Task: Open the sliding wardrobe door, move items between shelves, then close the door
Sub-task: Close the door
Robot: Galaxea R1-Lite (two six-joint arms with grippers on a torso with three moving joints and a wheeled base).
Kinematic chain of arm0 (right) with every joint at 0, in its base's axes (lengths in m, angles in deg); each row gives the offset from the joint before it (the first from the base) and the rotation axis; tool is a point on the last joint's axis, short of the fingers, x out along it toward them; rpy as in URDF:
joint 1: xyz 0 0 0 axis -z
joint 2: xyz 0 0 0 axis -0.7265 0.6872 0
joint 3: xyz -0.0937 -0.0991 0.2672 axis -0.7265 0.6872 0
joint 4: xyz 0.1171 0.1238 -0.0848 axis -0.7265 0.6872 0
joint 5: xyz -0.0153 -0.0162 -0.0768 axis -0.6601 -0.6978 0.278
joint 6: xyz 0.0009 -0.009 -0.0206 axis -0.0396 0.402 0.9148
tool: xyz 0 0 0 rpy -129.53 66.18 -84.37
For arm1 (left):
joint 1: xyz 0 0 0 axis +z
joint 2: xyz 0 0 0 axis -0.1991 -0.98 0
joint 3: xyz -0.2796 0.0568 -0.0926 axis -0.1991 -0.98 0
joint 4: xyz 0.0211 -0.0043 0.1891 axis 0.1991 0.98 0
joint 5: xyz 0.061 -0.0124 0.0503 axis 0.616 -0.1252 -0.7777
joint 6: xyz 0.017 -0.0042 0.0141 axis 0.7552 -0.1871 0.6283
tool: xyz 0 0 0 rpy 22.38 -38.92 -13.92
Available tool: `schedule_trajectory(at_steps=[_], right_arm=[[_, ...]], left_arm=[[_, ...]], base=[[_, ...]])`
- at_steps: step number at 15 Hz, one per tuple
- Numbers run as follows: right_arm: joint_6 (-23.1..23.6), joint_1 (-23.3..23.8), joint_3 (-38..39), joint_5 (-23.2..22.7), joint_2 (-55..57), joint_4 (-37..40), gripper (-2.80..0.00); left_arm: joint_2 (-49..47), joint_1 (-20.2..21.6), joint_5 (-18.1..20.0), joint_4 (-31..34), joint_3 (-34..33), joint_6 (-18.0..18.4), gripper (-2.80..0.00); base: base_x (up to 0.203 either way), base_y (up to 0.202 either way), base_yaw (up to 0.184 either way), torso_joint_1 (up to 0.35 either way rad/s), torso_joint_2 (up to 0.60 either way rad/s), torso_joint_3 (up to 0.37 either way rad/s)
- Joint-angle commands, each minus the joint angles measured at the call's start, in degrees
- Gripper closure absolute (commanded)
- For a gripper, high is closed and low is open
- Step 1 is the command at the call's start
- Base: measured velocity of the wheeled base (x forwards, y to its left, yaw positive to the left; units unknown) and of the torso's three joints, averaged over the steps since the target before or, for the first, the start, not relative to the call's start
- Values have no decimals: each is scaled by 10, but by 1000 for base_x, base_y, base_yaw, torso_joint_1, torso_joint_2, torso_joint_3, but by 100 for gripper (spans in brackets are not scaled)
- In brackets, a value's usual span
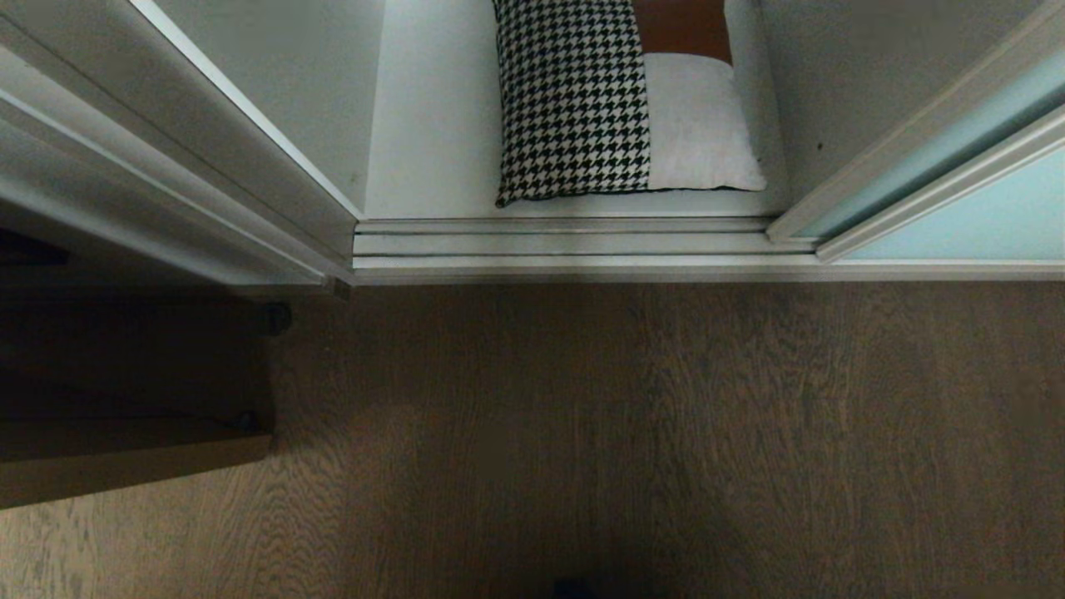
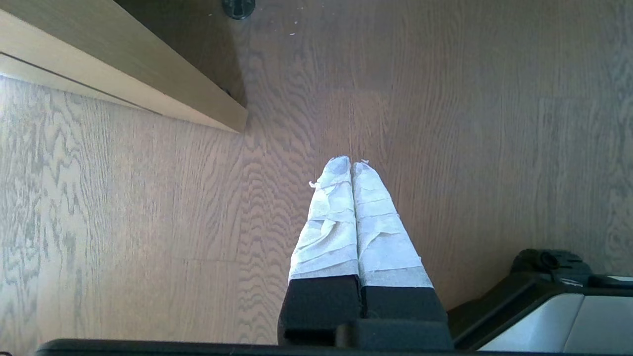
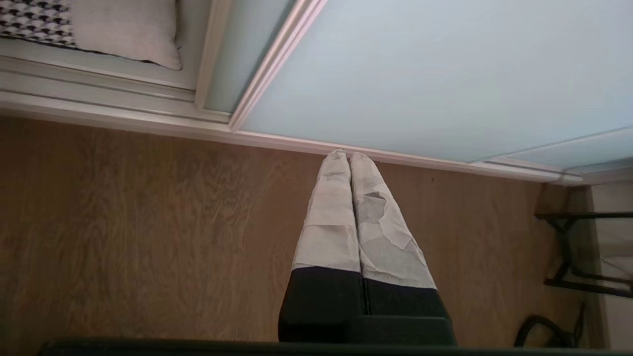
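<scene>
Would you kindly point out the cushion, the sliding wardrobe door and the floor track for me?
cushion (image 1: 574, 108), head view, on its houndstooth half.
sliding wardrobe door (image 3: 445, 74), right wrist view, on the aqua glass.
floor track (image 1: 566, 244), head view, on its middle ridge.

White bottom shelf (image 1: 433, 125) inside the wardrobe, bearing a square cushion (image 1: 620, 96) laid flat near its front edge. Ridged floor track (image 1: 566, 243) borders the wooden floor (image 1: 666, 433) in front.

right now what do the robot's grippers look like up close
Both match: the left gripper and right gripper each have two long tapered fingers wrapped in wrinkled white tape, torn in places on the right, rising from black blocky bases. No cables or markings show on them.
</scene>
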Motion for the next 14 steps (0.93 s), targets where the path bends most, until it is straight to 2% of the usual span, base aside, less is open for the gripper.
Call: schedule_trajectory(at_steps=[1, 3, 7, 9, 14], right_arm=[[15, 4, -1, -3, -7, -6, 0], [36, 11, -4, 1, 10, -55, 0], [47, 57, -3, 24, 72, -176, 0], [61, 76, 5, 25, 88, -207, 0], [62, 132, 8, 41, 155, -339, 0]], left_arm=[[-1, 0, 0, 0, 0, 0, 0], [-1, -1, 0, 0, 0, 0, 0], [-1, 0, 0, 0, 0, 0, 0], [-1, 0, 0, 0, 0, 0, 0], [-1, 0, 0, 0, 0, 0, 0]], base=[[0, 0, 0, 0, 0, 0], [0, 0, 0, 0, 0, 0], [0, 0, 0, 0, 0, 0], [0, 0, 0, 0, 0, 0], [0, 0, 0, 0, 0, 0]])
